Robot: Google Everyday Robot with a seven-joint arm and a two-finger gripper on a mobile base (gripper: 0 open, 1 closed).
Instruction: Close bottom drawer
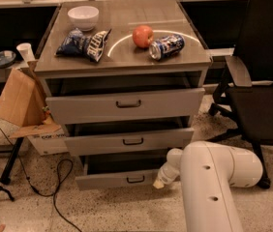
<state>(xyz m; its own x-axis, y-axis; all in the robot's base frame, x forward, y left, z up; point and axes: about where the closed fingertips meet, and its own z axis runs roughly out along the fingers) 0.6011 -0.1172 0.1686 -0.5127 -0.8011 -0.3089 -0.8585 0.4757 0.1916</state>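
speckled floor (127, 211) | black office chair (267, 81) | cardboard box (42, 138)

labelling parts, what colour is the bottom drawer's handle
Dark, nearly black handle, camera view; the gripper is by the bottom drawer front.

Warm light; glare arc on cabinet top (141, 13); gripper (159, 182) by bottom drawer (105, 181) front, perhaps overexposed.

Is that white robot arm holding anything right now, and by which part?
It cannot be told. The gripper sits at the right end of the front of the short grey bottom drawer, away from its small dark bar handle.
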